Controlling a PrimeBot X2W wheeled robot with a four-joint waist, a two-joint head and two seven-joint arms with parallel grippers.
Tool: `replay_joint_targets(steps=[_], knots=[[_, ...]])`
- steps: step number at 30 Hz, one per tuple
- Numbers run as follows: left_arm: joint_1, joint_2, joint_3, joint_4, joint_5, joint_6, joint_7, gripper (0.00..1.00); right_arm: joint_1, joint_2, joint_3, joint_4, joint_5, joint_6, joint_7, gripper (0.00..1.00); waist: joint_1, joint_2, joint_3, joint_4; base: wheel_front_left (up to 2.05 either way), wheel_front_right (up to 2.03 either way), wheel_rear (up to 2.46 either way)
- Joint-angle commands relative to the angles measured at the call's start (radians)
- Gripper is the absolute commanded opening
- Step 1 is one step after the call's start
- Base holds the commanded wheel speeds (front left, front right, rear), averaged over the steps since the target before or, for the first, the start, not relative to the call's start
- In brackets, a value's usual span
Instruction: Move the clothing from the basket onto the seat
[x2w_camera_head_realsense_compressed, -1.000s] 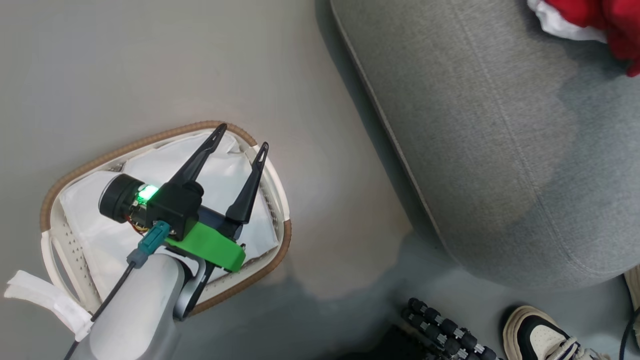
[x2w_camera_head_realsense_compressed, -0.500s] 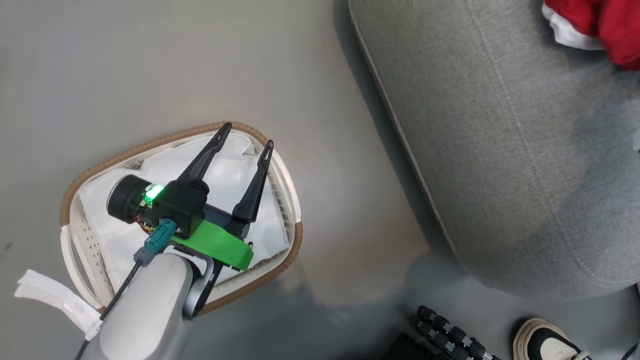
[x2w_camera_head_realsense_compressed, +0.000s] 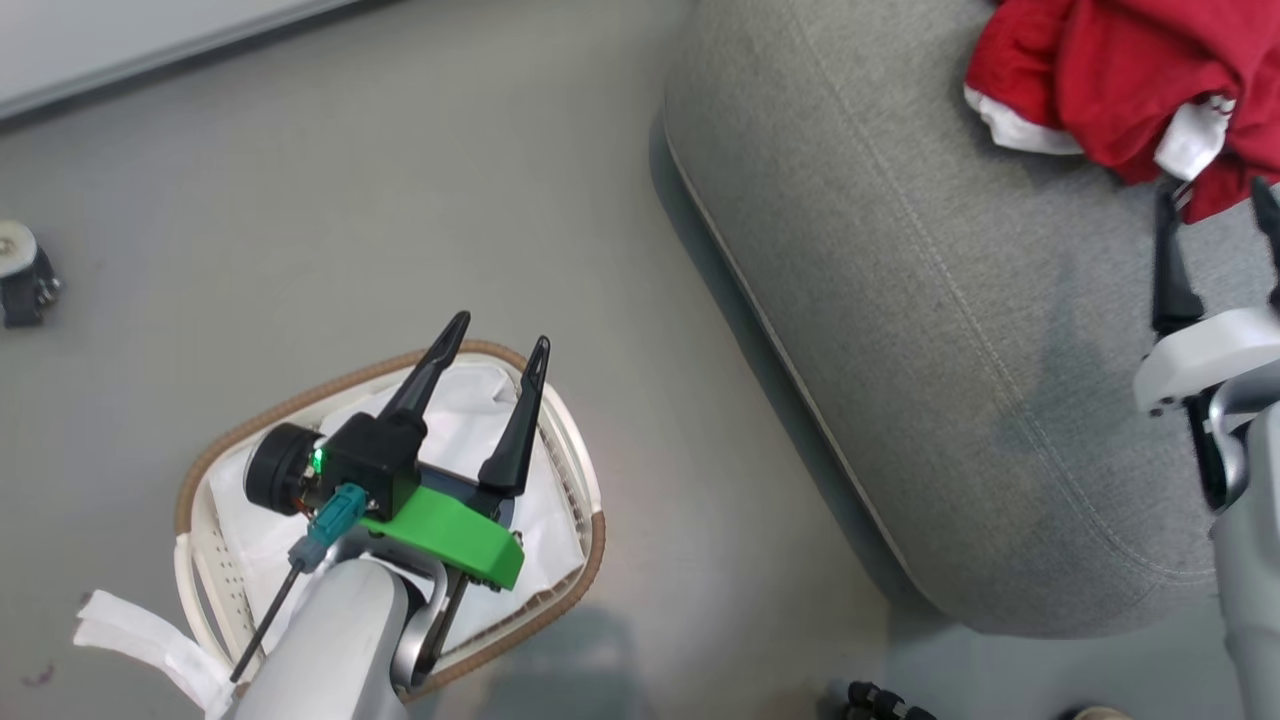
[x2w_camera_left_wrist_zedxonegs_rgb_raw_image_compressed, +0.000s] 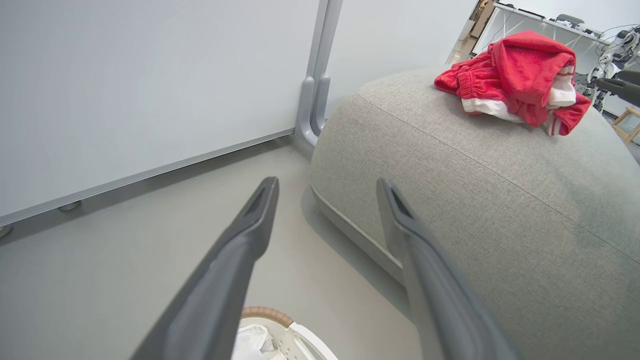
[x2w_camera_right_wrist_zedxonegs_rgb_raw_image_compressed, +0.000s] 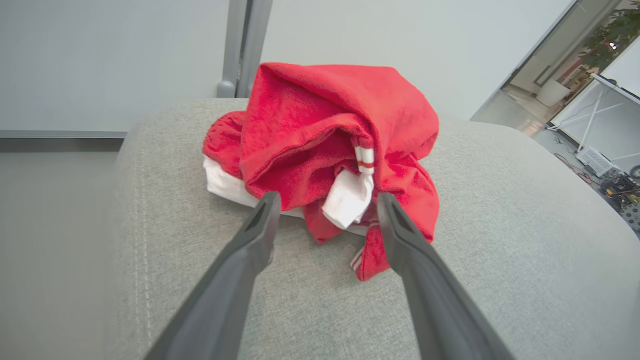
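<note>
1 heap of clothing (x2w_camera_head_realsense_compressed: 1110, 70) on the seat (x2w_camera_head_realsense_compressed: 950, 350).
The grey seat is largest; the white basket (x2w_camera_head_realsense_compressed: 598, 530) stands on the floor just beside the seat; the red-and-white clothing lies bunched on the seat's top. The right gripper (x2w_camera_head_realsense_compressed: 1213, 195) is over the seat, jaws spread and empty, tips just short of the clothing. The left gripper (x2w_camera_head_realsense_compressed: 500, 332) is beside the seat, above the basket, jaws spread, empty.

— Where's the clothing (x2w_camera_right_wrist_zedxonegs_rgb_raw_image_compressed: 320, 115)?
— A crumpled red heap with white hems and a striped cuff, lying on the grey seat (x2w_camera_right_wrist_zedxonegs_rgb_raw_image_compressed: 500, 225), just ahead of the parted jaws of the right gripper (x2w_camera_right_wrist_zedxonegs_rgb_raw_image_compressed: 327, 196).
— And the basket (x2w_camera_head_realsense_compressed: 597, 532)?
— Upright on the floor beside the seat, beneath the left gripper (x2w_camera_head_realsense_compressed: 501, 330) jaws, its white lining showing.
</note>
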Motion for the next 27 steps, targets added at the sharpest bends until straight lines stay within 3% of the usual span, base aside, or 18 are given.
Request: replay_joint_targets(steps=[1,13,27], knots=[[0.023,-0.008,0.010,0.008,0.002,-0.003,-0.001,1.00,0.031,0.000,0.031,-0.021,0.024,-0.001,-0.002,1.00,0.0000,0.0000,-0.071,0.009,0.00,0.00,0.00],[0.110,-0.062,0.137,0.033,0.029,-0.003,-0.001,1.00,0.131,0.065,0.240,-0.136,0.161,-0.001,-0.002,1.00,0.0000,0.0000,-0.164,0.136,0.00,0.00,0.00],[0.184,-0.116,0.375,0.079,0.098,-0.003,-0.001,1.00,0.196,0.157,0.287,-0.165,0.170,-0.001,-0.002,1.00,0.0000,0.0000,-0.225,0.259,0.00,0.00,0.00]])
